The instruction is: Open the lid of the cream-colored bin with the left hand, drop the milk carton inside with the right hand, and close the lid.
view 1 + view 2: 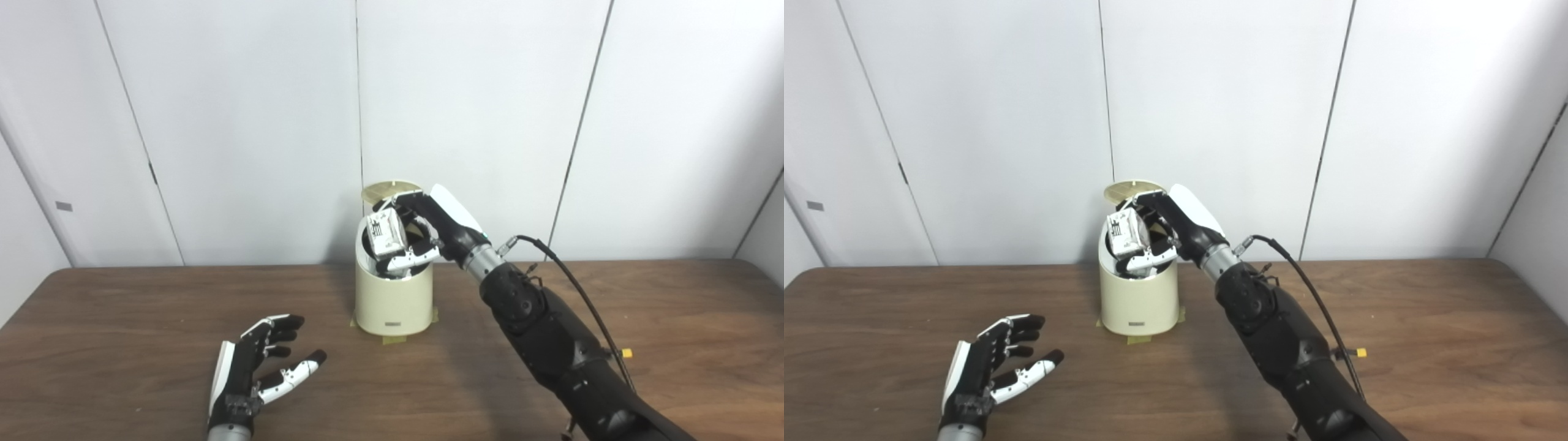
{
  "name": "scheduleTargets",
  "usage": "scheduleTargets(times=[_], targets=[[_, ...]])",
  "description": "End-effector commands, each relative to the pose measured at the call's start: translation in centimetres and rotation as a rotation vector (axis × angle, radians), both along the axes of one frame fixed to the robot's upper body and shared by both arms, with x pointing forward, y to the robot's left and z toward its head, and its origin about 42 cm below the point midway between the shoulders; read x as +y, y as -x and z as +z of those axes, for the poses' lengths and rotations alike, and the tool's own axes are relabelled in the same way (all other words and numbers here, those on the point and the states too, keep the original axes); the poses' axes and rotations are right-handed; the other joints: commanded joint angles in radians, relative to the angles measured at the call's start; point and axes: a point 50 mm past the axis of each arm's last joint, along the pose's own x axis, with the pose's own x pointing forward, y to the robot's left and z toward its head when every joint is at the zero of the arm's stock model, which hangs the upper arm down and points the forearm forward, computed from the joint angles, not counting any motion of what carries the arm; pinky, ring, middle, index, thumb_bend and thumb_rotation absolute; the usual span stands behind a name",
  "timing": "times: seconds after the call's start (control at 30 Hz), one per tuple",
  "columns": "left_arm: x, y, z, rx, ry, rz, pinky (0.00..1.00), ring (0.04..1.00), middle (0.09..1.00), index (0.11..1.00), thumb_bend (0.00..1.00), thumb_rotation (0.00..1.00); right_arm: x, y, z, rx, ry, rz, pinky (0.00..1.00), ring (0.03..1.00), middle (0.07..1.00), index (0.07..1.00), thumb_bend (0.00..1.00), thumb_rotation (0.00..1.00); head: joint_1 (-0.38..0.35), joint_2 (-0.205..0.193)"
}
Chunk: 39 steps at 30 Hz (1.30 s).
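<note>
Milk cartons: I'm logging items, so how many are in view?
1. The milk carton is held by the right hand over the open cream-colored bin; the bin's inside is mostly hidden.

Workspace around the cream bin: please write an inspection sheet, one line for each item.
Surface: brown wood-grain table, bare where visible.
Job's things: cream-colored bin upright, tape tabs at its base; lid raised open at the back; milk carton tilted at the bin's mouth.
Clutter: nothing seen.
Hands: right hand shut on the carton at the opening; left hand open, low over the table, holding nothing.
Cables: black cable looping along the right forearm from the wrist.
Surroundings: white panelled wall behind.
</note>
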Motion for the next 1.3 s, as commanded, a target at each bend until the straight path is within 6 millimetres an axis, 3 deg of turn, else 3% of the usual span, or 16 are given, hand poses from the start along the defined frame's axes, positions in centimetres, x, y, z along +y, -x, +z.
scheduleTargets(times=[0.0, 0.23, 0.3, 0.37, 0.6, 0.73, 1.27], targets=[[0.0, -0.3, 1.1, -0.050, -0.015, -0.009, 0.67, 0.730, 0.730, 0.661, 0.71, 0.13, -0.6, -0.1, 0.5, 0.009, 0.036, 0.002, 0.60, 0.724, 0.732, 0.497, 0.52, 0.12, 0.000, 0.001], [0.0, -0.3, 1.2, -0.054, -0.023, -0.012, 0.66, 0.719, 0.728, 0.662, 0.71, 0.13, -0.8, 0.4, 0.7, 0.011, 0.012, -0.001, 0.58, 0.712, 0.744, 0.498, 0.52, 0.12, 0.000, 0.001], [0.0, -0.3, 1.2, -0.054, -0.023, -0.013, 0.65, 0.716, 0.728, 0.664, 0.71, 0.13, -0.9, 0.5, 0.8, 0.002, -0.002, -0.001, 0.59, 0.705, 0.744, 0.646, 0.75, 0.03, -0.001, 0.000], [0.0, -0.4, 1.1, -0.053, -0.021, -0.013, 0.65, 0.714, 0.727, 0.663, 0.71, 0.13, -1.1, 0.6, 1.0, -0.013, -0.010, 0.001, 0.59, 0.699, 0.748, 0.687, 0.79, 0.01, -0.002, 0.000], [0.2, -0.5, 0.9, -0.045, -0.023, -0.016, 0.65, 0.716, 0.723, 0.664, 0.71, 0.13, -1.5, 1.1, 1.0, -0.012, -0.019, -0.005, 0.68, 0.724, 0.789, 0.793, 0.83, 0.00, -0.009, -0.001], [0.2, -0.5, 0.9, -0.039, -0.027, -0.015, 0.67, 0.730, 0.720, 0.656, 0.72, 0.15, -1.6, 1.4, 0.7, 0.001, -0.032, -0.009, 0.67, 0.738, 0.808, 0.850, 0.85, 0.00, -0.009, 0.000], [0.4, -0.3, 0.7, -0.023, -0.019, -0.024, 0.66, 0.727, 0.714, 0.644, 0.72, 0.15, -2.9, 2.4, 1.0, -0.030, -0.110, -0.001, 0.56, 0.709, 0.794, 0.839, 0.85, 0.00, -0.015, 0.004]])
